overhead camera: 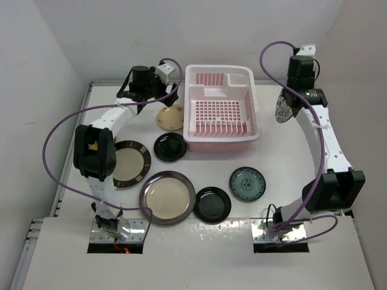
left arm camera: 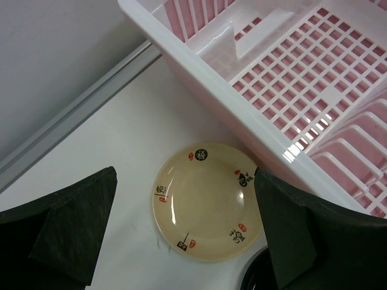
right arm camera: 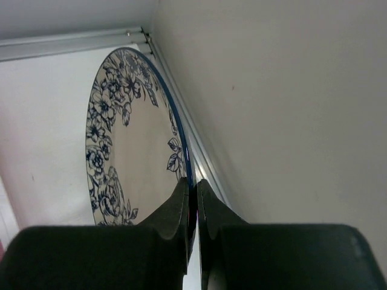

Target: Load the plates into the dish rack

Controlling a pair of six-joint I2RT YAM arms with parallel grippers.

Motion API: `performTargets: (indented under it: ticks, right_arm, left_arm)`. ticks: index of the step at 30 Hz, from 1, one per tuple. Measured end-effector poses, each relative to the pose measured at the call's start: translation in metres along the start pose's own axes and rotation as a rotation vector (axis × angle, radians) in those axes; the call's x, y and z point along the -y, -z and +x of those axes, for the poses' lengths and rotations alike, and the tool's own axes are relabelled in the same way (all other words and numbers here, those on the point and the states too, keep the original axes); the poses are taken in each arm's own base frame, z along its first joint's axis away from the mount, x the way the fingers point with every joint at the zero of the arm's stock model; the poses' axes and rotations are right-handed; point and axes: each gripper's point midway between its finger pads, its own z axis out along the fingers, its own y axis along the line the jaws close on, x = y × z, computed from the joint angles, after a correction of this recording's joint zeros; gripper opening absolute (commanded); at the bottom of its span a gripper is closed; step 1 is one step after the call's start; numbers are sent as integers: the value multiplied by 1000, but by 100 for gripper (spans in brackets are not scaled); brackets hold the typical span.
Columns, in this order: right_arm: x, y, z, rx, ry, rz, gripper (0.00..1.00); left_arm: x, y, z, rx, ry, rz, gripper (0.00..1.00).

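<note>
From above, a pale pink slotted plastic dish rack sits at the back of the white table. A teal patterned plate and a glossy black plate lie flat in front of it, among others.

Left wrist view: the left gripper, jaws wide apart, hangs over a smooth round tan plate just beside the rack's wall.

Right wrist view: the right gripper is pinched onto the thin rim of an upright blue floral plate.

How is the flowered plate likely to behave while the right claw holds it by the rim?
The flowered plate looks rigid and smooth, so it probably will not bend but may slip. The right claw pinches only a small part of its rim, so it could swing. If ceramic, a drop might chip it.
</note>
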Motion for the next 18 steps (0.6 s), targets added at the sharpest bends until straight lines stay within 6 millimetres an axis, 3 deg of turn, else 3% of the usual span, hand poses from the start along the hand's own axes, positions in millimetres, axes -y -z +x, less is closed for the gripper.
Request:
performTargets:
  ticks: [7,12,15,18]
  right_arm:
    - [-13,30,-52,122,110,16,0]
    - [-46,67,-97,253,166,-3,0]
    - [-78,85,-104,297,171,-63,0]
    - [-106,89,-94,289,182,-112,0]
  left_arm:
    - [-10,3,-2,20,-5,-11,100]
    - [-20,5,-4,35,-9,-30,100]
    - [-26,6,-5,46,-12,-43,100]
    - [-30,7,0,44,-9,-55,100]
